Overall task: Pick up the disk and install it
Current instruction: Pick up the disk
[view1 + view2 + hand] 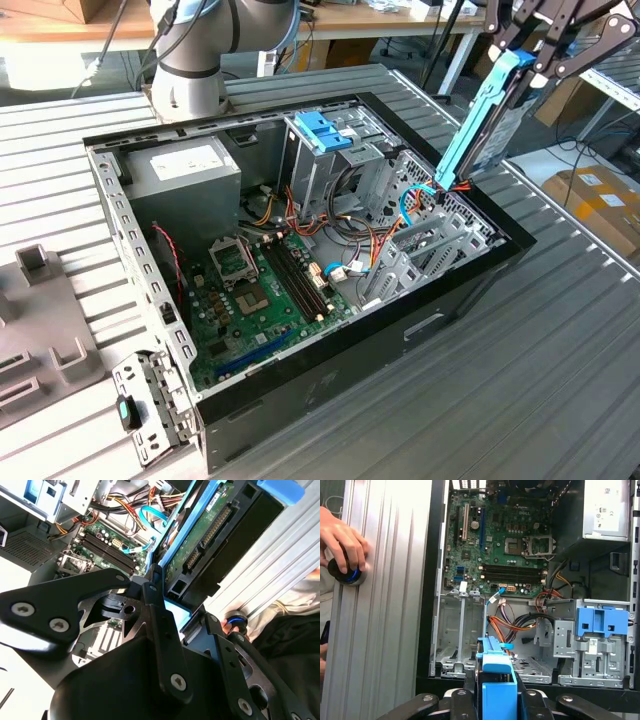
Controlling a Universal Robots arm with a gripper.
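One disk [478, 125], clamped edgewise in my end effector [530, 70], hangs tilted over the case [330, 390] wall by the tabletop's [520, 400] edge at the exterior view's right; cables [415, 205] beneath could snag its rail.

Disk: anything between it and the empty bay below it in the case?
Nothing visible inside the empty drive bay under the disk. But a blue cable and an orange wire bundle lie right beside the bay, close to the disk's lower end, and they could snag.
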